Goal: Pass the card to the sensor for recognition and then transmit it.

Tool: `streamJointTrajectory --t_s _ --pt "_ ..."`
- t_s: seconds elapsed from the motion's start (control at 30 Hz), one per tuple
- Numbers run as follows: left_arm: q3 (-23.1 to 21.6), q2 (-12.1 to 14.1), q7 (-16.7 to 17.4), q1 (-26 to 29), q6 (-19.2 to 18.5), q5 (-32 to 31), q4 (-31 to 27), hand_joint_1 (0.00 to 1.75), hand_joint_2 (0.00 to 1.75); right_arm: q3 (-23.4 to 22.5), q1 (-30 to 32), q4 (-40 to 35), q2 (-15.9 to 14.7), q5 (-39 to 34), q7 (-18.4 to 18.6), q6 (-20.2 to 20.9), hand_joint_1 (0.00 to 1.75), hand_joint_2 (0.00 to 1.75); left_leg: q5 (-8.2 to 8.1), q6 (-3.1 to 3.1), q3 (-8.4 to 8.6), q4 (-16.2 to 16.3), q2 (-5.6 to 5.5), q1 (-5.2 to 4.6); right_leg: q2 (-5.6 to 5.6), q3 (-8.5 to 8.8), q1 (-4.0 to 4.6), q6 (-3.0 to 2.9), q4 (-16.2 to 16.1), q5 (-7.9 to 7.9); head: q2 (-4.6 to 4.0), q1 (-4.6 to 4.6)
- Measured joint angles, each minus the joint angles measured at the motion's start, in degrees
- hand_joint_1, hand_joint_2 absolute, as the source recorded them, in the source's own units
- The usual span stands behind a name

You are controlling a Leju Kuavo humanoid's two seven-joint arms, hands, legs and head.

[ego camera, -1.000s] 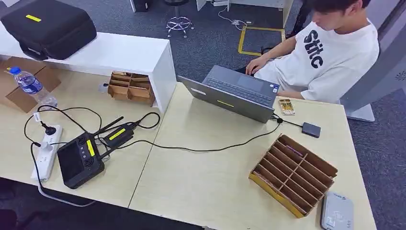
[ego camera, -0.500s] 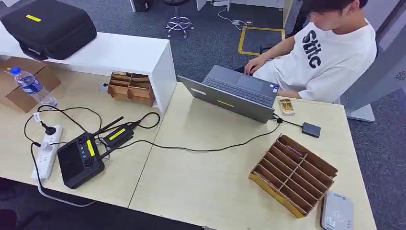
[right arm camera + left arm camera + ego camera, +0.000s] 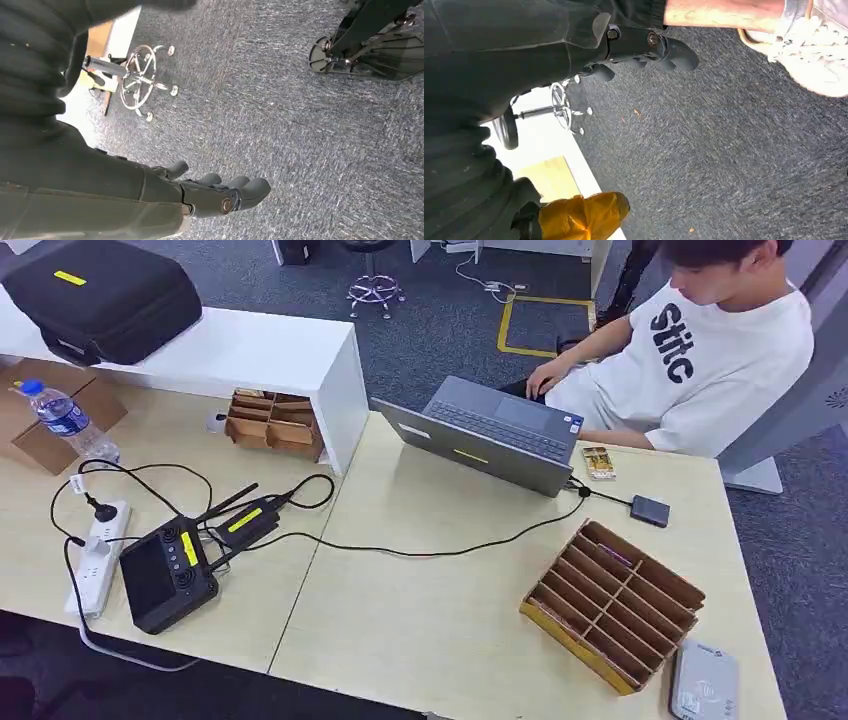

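Observation:
A grey-white card reader (image 3: 703, 681) lies at the table's near right corner. Beside it stands a cardboard slotted box (image 3: 612, 604) with a thin dark card (image 3: 613, 556) in one far slot. A small patterned card (image 3: 598, 462) lies flat by the laptop's right end. My left hand (image 3: 649, 47) hangs over the grey carpet in the left wrist view, fingers apart and holding nothing. My right hand (image 3: 220, 192) also hangs above the carpet in the right wrist view, fingers stretched out and empty.
A person in a white shirt (image 3: 715, 355) sits behind an open laptop (image 3: 490, 435). A black cable (image 3: 430, 552) crosses the table to a small dark box (image 3: 650, 510). A controller (image 3: 165, 575), power strip (image 3: 98, 555), bottle (image 3: 65, 420) and black case (image 3: 105, 295) sit left.
The seated person has shifted a little to the right and moved a hand along the laptop's far side. Nothing on the table has moved.

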Motion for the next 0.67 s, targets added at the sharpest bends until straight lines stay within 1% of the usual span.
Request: streamJointTrajectory --t_s 0.03,0.07,0.1,0.13,0.17,0.2,0.23,0.27,0.3,0.33,0.37,0.4,0.47,0.5,0.53,0.6,0.63,0.67 --pt "0.0 0.0 0.0 0.0 -0.1 0.0 0.0 0.0 1.75 0.0 0.0 0.0 0.0 0.0 0.0 0.0 0.0 1.75 0.0 0.0 0.0 0.0 0.0 0.0 0.0 0.0 0.0 0.0 0.0 0.0 0.0 0.0" --pt "0.0 0.0 0.0 0.0 -0.2 0.0 0.0 0.0 1.75 0.0 0.0 0.0 0.0 0.1 0.0 0.2 0.0 1.75 0.0 0.0 0.0 0.0 0.0 0.0 0.0 0.0 0.0 0.0 0.0 0.0 0.0 0.0" --pt "0.0 0.0 0.0 0.0 -0.2 0.0 0.0 0.0 1.75 0.0 0.0 0.0 0.0 0.2 0.0 0.0 1.73 1.75 0.0 0.0 0.0 0.0 0.0 0.0 0.0 0.0 0.0 0.0 0.0 0.0 0.0 0.0" --pt "0.0 0.0 0.0 0.0 -0.2 0.0 0.0 0.05 1.75 0.0 0.0 0.0 0.0 0.2 0.0 -0.2 1.75 1.75 0.0 0.0 0.0 0.0 0.0 0.0 0.0 0.0 0.0 0.0 0.0 0.0 0.0 0.02" --pt "0.0 0.0 0.0 0.0 -0.1 0.0 0.0 1.71 1.75 -0.1 0.0 0.0 0.0 0.1 0.0 -0.3 0.98 1.75 0.0 0.0 0.0 0.0 0.0 0.0 0.0 0.0 0.0 0.0 0.0 0.0 0.0 0.0" --pt "0.0 0.0 0.0 0.0 -0.1 0.0 0.0 0.07 1.75 -0.1 0.0 0.0 0.1 0.1 0.0 -0.2 0.0 1.75 0.0 0.0 0.0 0.0 0.0 0.0 0.0 0.0 0.0 0.0 0.0 0.0 0.0 0.02" --pt "0.0 0.0 0.0 0.0 -0.2 0.0 0.0 0.0 1.75 -0.1 0.0 0.0 0.1 0.2 0.0 -0.1 0.0 1.75 0.0 0.0 0.0 0.0 0.0 0.0 0.0 0.0 0.0 0.0 0.0 0.0 0.0 0.02" --pt "0.0 0.0 0.0 0.0 -0.3 0.0 0.0 0.0 1.75 -0.1 0.0 0.0 0.1 0.6 0.0 0.0 0.0 1.75 0.0 0.0 0.0 0.0 0.0 0.0 0.0 0.0 0.0 0.0 0.0 0.0 0.0 0.0" --pt "0.0 0.0 0.0 0.0 -0.4 0.0 0.0 0.0 1.75 -0.1 0.0 0.0 0.1 0.6 0.1 0.0 1.75 1.75 0.0 0.0 0.0 0.0 0.0 0.0 0.0 0.0 0.0 0.0 0.0 0.0 0.0 0.0" --pt "0.0 0.0 0.0 0.0 -0.3 0.0 0.0 1.75 1.75 -0.1 0.0 0.0 0.1 0.6 0.2 -0.1 1.75 1.75 0.0 0.0 0.0 0.0 0.0 0.0 0.0 0.0 0.0 0.0 0.0 0.0 0.0 0.0" --pt "0.0 0.0 0.0 0.0 -0.3 0.0 0.0 0.91 1.75 -0.1 0.0 0.0 0.1 0.6 0.0 0.0 0.14 1.75 0.0 0.0 0.0 0.0 0.0 0.0 0.0 0.0 0.0 0.0 0.0 0.0 0.0 0.02" --pt "0.0 0.0 0.0 0.0 -0.4 0.0 0.0 0.0 1.75 -0.2 0.0 0.0 0.1 0.6 -0.2 0.3 0.0 1.75 0.0 0.0 0.0 0.0 0.0 0.0 0.0 0.0 0.0 0.0 0.0 0.0 0.0 0.02" --pt "0.0 0.0 0.0 0.0 -0.6 0.0 0.0 0.0 1.75 -0.2 0.0 0.0 0.1 0.7 0.0 0.8 0.0 1.75 0.0 0.0 0.0 0.0 0.0 0.0 0.0 0.0 0.0 0.0 0.0 0.0 0.0 0.02" --pt "0.0 0.0 0.0 0.0 -0.5 0.0 0.0 1.75 1.75 -0.2 0.0 0.0 0.2 0.7 0.1 0.7 1.69 1.75 0.0 0.0 0.0 0.0 0.0 0.0 0.0 0.0 0.0 0.0 0.0 0.0 0.0 0.0" --pt "0.0 0.0 0.0 0.0 -0.3 0.0 0.0 1.75 1.75 -0.2 0.0 0.0 0.2 0.8 0.2 0.4 1.75 1.75 0.0 0.0 0.0 0.0 0.0 0.0 0.0 0.0 0.0 0.0 0.0 0.0 0.0 0.0" --pt "0.0 0.0 0.0 0.0 -0.5 0.0 0.0 1.75 1.75 -0.2 0.0 0.0 0.2 0.9 0.0 0.4 0.0 1.75 0.0 0.0 0.0 0.0 0.0 0.0 0.0 0.0 0.0 0.0 0.0 0.0 0.0 0.02" --pt "0.0 0.0 -0.1 0.0 -0.8 0.0 0.0 0.02 1.75 -0.2 0.0 0.0 0.2 1.1 -0.1 0.6 0.0 1.75 0.0 0.0 0.0 0.0 0.0 0.0 0.0 0.0 0.0 0.0 0.0 0.0 0.0 0.0" --pt "0.0 0.0 -0.4 0.0 -1.1 0.0 0.0 0.0 1.75 -0.2 0.0 0.0 0.2 1.4 -0.1 0.8 0.1 1.75 0.0 0.0 0.0 0.0 0.0 0.0 0.0 0.0 0.0 0.0 0.0 0.0 0.0 0.0"
